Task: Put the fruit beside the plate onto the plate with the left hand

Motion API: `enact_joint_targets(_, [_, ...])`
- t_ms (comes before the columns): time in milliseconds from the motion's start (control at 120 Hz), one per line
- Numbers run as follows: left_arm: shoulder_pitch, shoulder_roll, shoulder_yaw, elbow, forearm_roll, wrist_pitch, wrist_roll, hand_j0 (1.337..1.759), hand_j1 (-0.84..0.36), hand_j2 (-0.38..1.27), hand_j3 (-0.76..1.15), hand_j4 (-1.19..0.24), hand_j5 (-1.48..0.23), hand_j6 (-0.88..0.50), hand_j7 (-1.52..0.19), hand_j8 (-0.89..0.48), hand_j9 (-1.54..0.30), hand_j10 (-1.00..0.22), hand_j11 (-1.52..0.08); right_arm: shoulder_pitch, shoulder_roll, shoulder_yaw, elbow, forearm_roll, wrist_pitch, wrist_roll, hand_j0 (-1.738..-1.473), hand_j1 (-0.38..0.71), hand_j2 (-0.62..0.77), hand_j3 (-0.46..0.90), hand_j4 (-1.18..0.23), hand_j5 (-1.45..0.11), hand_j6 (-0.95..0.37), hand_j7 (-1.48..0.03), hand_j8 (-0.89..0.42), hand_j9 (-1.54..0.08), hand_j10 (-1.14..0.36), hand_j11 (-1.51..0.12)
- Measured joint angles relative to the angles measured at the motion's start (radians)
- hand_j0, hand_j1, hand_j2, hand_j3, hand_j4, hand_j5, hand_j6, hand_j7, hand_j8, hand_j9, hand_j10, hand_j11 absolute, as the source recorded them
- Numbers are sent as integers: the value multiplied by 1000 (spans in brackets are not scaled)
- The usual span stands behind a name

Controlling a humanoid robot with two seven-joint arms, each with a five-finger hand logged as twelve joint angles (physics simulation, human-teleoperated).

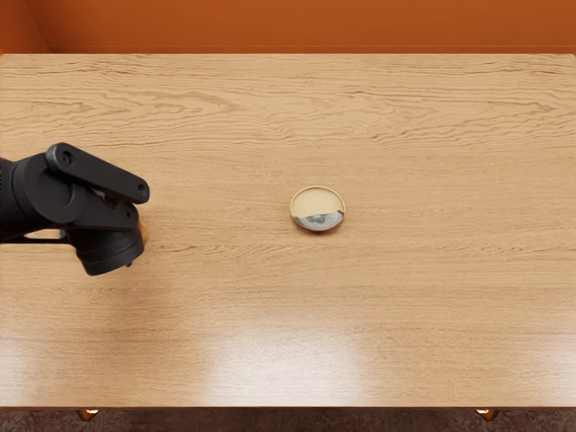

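The table (378, 324) is pale wood and fills the view. The plate (317, 189) sits near its middle and serves as the landmark here.

The left hand (99, 220) is well to the left of the plate and a little nearer the camera. It is dark and bulky, and its arm comes in from the left edge. The plate is small, round and shallow, with a cream face and a grey smear on its near side, and nothing lies on it.

The fruit (142, 233) shows only as a thin orange sliver at the edge of the hand that faces the plate. The hand hides the rest of it, so the fruit is well apart from the plate and not yet on it. From this angle I cannot tell whether the hand is closed on the fruit, merely cupped over it, or clear of it.

The colour suggests an orange or something like it. If so, it would likely be light, firm, roundish and smooth-skinned, so it could roll or squirt out under a lopsided squeeze. It would take a moderate grip without harm. The best hold would wrap its widest part from above, with pressure on opposite sides and the palm close over the top. On such a small plate it could roll off the rim unless set down gently at the centre.
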Motion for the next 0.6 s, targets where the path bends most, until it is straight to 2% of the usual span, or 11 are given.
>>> enact_joint_targets(242, [6,-42,4,6,-6,0,0,1658,45,51,0,-254,-330,-255,-330,-254,-330,-254,-330,0,0,0,0,0,0,0,-1658,-308,-7,0,-35,-45,-35,-45,-35,-45,-35,-45])
enact_joint_targets(600, [27,-76,49,38,-5,0,0,1658,-72,71,0,-352,-457,-352,-457,-352,-457,-352,-457,0,0,0,0,0,0,0,-1658,-308,-7,0,-35,-45,-35,-45,-35,-45,-35,-45])
